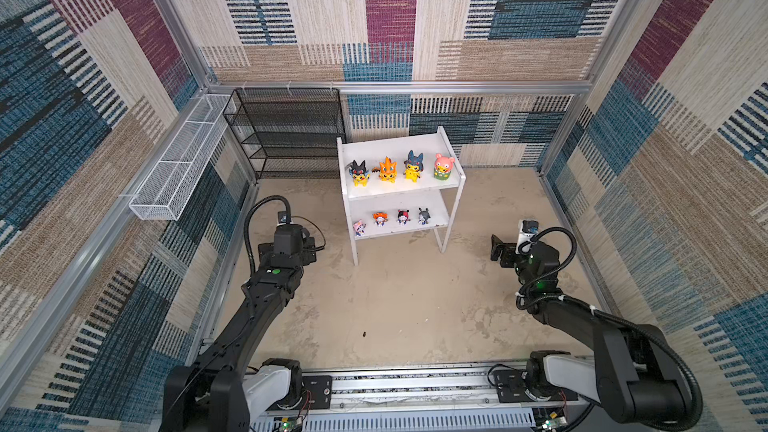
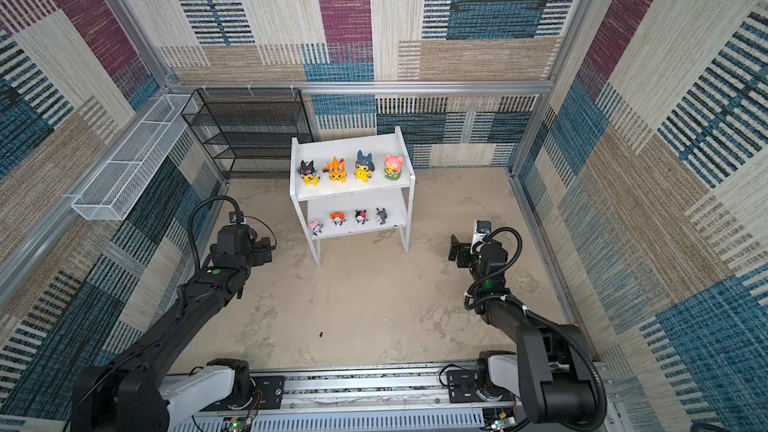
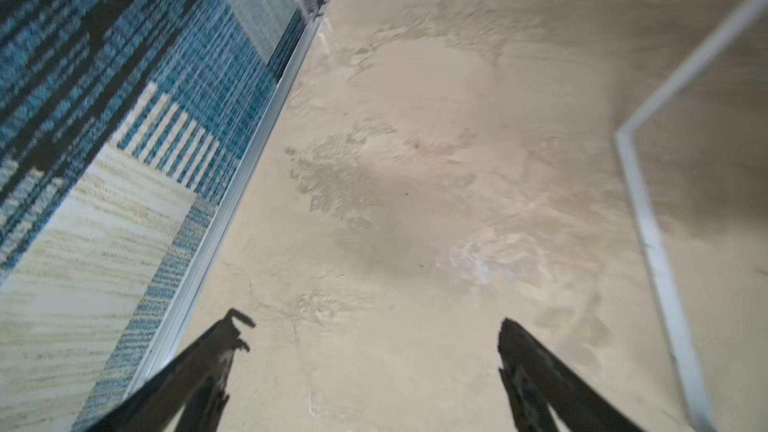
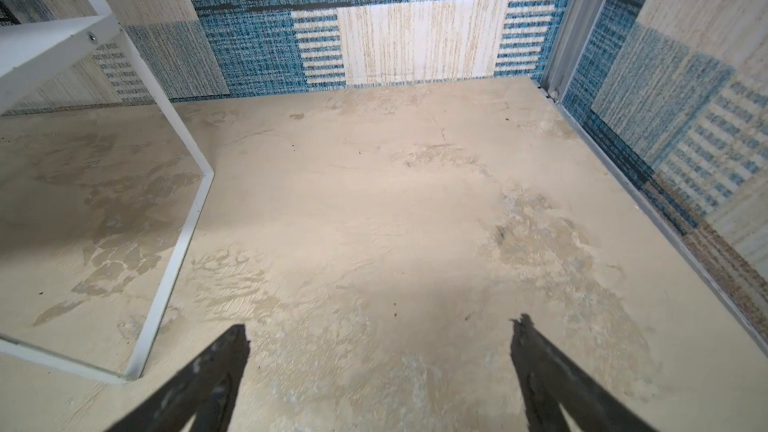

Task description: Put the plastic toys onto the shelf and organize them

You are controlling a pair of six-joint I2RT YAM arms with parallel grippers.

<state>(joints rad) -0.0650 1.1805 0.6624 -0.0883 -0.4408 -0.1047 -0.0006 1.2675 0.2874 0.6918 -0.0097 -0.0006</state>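
In both top views: white two-tier flat-board shelf (image 1: pixel 395 145) (image 2: pixel 345 147), stood on the beige floor (image 1: pixel 395 305) near its back edge. Upper board: four larger plastic figurines (image 1: pixel 387 170), rowed upright along the front edge. Lower board: four tiny big-headed figurines (image 1: pixel 380 219), rowed likewise.

Left wrist view: left gripper (image 3: pixel 374 326), jaws held wide apart, nothing clamped.

Right wrist view: right gripper (image 4: pixel 380 326), jaws spread wide, nothing clamped; thin white shelf leg (image 4: pixel 183 243) seen alongside.

Patchwork woven wall panels (image 1: pixel 390 14) in blue, maroon and beige, edged by silver aluminium rails (image 1: pixel 415 87), enclose a mottled beige floor (image 1: pixel 395 305). A black mesh rack (image 1: pixel 286 135) and a long white wire basket (image 1: pixel 178 160) sit at the frame's upper left.
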